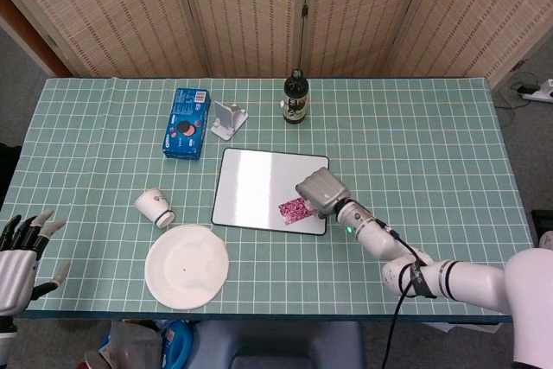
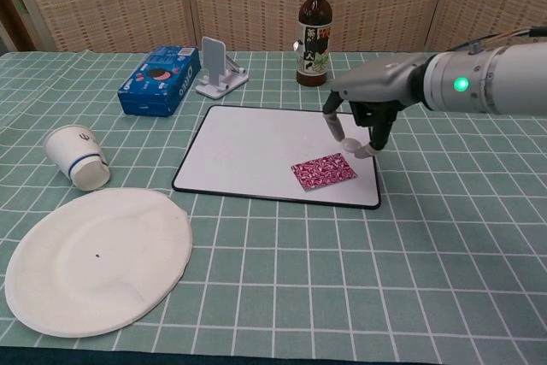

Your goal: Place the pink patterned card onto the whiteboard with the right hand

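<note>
table [image 1: 415,127] w/ whiteboard [image 1: 259,183] mid. your right hand [image 2: 363,117] hangs over the board's right edge, fingers [image 2: 369,150] curled down, holding nothing; pink card [image 2: 324,170] lies flat on board just below them. left hand [image 1: 19,252] spread, off near-left corner.

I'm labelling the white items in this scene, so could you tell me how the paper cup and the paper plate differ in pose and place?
The paper cup lies tipped on its side, base toward the camera in the chest view; the paper plate lies flat, face up. The cup bears a dark band near its base, while the plate is plain white apart from a small dark dot. The cup sits farther from the robot, and the plate is closer to the table's near edge. Both are white, empty and left of the whiteboard.
</note>
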